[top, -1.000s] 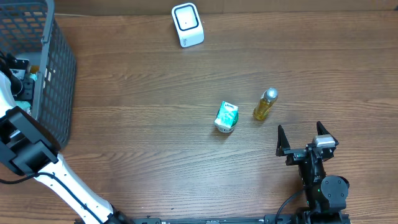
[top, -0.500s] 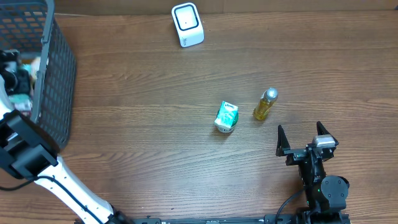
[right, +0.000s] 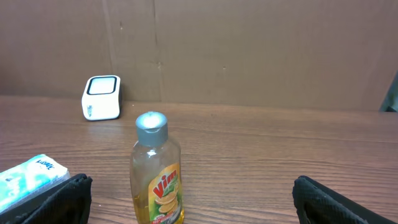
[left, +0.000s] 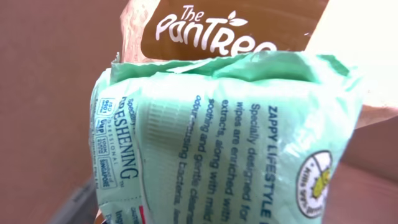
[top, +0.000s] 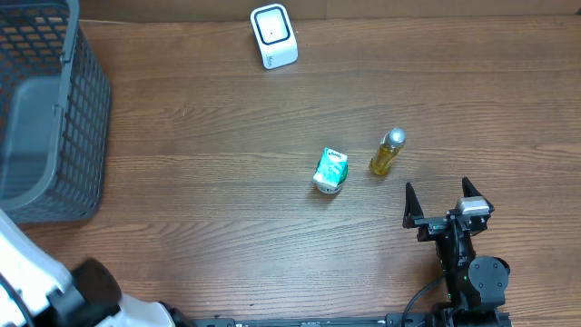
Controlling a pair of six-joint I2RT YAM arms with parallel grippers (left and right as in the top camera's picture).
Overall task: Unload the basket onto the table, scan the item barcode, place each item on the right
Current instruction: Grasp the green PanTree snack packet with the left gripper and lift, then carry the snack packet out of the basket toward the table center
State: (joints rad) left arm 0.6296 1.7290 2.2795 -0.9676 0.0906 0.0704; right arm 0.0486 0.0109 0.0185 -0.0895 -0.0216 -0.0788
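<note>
My left gripper, its fingers out of view, seems clamped narrow on the green wipes packet [left: 224, 137], held well apart from the scanner [top: 273, 36], so next I must find its barcode and face it to the scanner, while my right gripper [top: 438, 187] idles wide open.

A dark brown wooden table [top: 227, 227] fills the overhead view, its grain running from 9 o'clock to 3 o'clock, with a few small pale nicks in the boards. Along the 12 o'clock edge a thin strip of lighter tan shows where the top meets the wall [right: 249, 50]. Seen from the right wrist, that wall is flat brown board with vertical seams toward 11 o'clock. The light is soft and even, leaving a mild sheen on the wood.
</note>
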